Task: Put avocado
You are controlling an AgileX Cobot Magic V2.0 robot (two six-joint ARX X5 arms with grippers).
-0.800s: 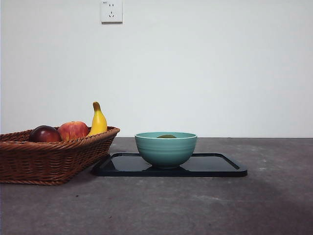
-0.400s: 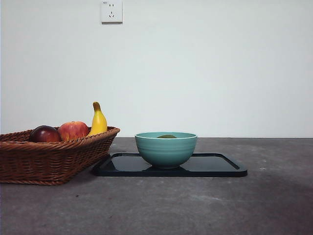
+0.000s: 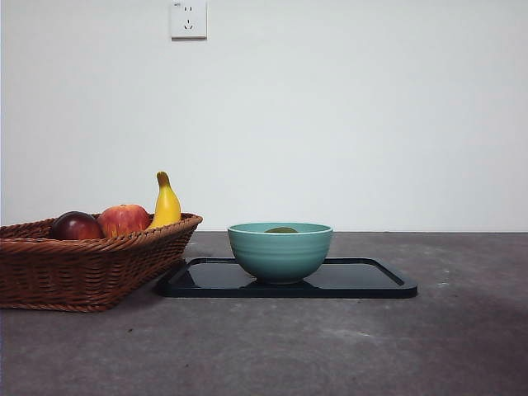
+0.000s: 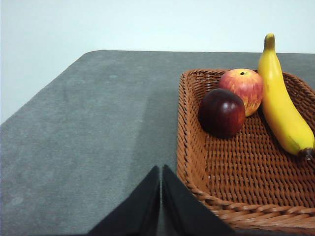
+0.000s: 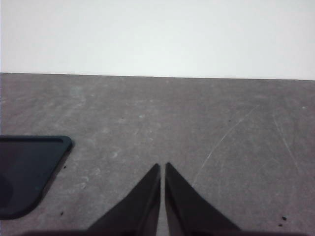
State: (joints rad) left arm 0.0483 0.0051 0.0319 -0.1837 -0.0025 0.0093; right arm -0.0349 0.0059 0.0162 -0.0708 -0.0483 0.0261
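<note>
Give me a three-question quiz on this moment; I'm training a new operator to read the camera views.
1. True or false: the avocado lies in the wicker basket.
2. Which fruit in the basket stands tallest in the front view? A) the red apple B) the banana C) the dark red fruit
3. What does the teal bowl stand on?

Key
1. False: only its green top shows, just over the bowl's rim.
2. B.
3. The black tray, beside the basket. Both the left gripper and the right gripper have their fingers shut on nothing.
</note>
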